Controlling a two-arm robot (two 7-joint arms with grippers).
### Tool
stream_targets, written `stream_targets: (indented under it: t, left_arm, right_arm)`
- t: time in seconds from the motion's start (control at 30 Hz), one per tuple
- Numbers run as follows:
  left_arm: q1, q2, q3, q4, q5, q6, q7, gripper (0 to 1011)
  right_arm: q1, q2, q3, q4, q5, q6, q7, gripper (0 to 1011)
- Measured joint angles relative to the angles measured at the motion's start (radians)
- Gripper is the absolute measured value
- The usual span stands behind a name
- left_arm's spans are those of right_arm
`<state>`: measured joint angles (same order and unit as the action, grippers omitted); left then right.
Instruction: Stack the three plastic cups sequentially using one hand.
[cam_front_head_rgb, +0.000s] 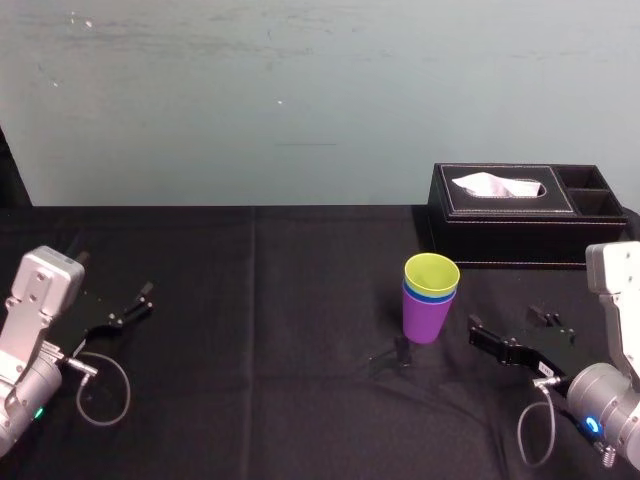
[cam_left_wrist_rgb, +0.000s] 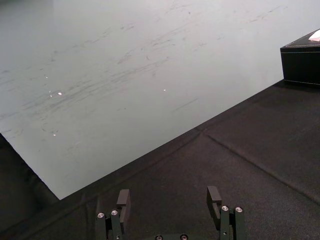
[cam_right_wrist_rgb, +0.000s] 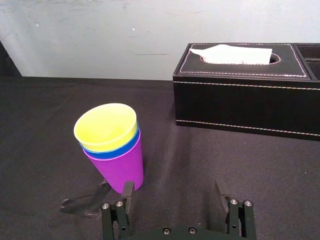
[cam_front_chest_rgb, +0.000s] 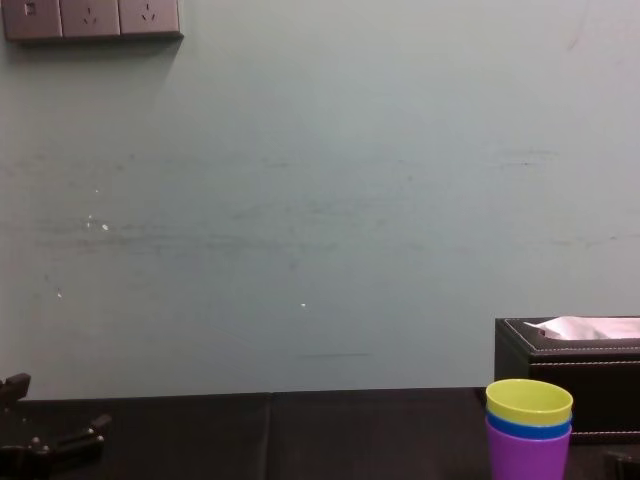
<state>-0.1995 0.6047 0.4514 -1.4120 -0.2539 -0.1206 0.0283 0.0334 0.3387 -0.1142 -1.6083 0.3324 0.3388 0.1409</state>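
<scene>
Dim, even light; faint shadow (cam_front_head_rgb: 392, 357) beside the stacked cups (cam_front_head_rgb: 431, 297)

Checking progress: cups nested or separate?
Nested: yellow-green cup in blue cup in purple cup; right gripper open beside them; left gripper parked.

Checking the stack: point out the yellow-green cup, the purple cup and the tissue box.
yellow-green cup (cam_right_wrist_rgb: 106, 125): right wrist view, inner wall.
purple cup (cam_right_wrist_rgb: 118, 170): right wrist view, outer side.
tissue box (cam_front_head_rgb: 500, 238): head view, front face.
</scene>
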Motion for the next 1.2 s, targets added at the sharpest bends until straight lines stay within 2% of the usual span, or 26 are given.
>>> stream_targets:
  t: [1.2]
  left_arm:
    - [0.0, 0.0, 0.0, 0.0, 0.0, 0.0, 0.0, 1000]
  right_arm:
    - [0.0, 0.0, 0.0, 0.0, 0.0, 0.0, 0.0, 1003]
